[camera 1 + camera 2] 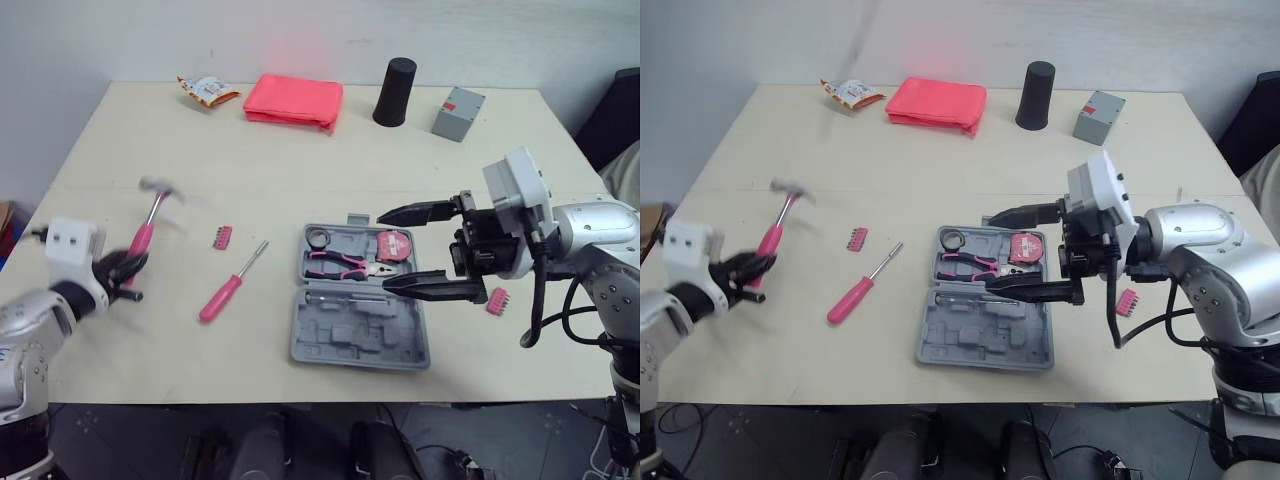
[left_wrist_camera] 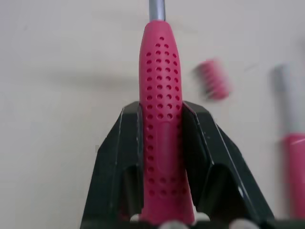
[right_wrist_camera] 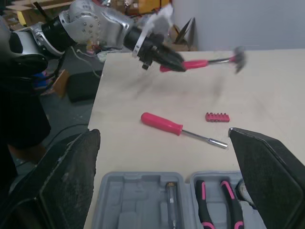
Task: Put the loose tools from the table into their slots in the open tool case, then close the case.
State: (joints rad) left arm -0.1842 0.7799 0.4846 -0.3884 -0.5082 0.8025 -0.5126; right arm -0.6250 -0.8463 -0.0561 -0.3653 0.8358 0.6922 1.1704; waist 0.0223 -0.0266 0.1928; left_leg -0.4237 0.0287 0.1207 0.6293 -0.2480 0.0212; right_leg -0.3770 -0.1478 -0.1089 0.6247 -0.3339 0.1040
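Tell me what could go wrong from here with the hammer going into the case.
The left gripper grips the hammer low on its handle; the head could swing or slip. The open right gripper hangs over the tool case, so the arms might collide there. The screwdriver and bit holder lie along the way and could get knocked.

The table holds the open tool case, a screwdriver, a left bit strip, a right bit strip, pink cloth, black cup, grey box and packet.

The hammer has a pink dimpled plastic handle and a bare metal shaft. The tool case is matt grey moulded plastic; the table looks smooth and matt.
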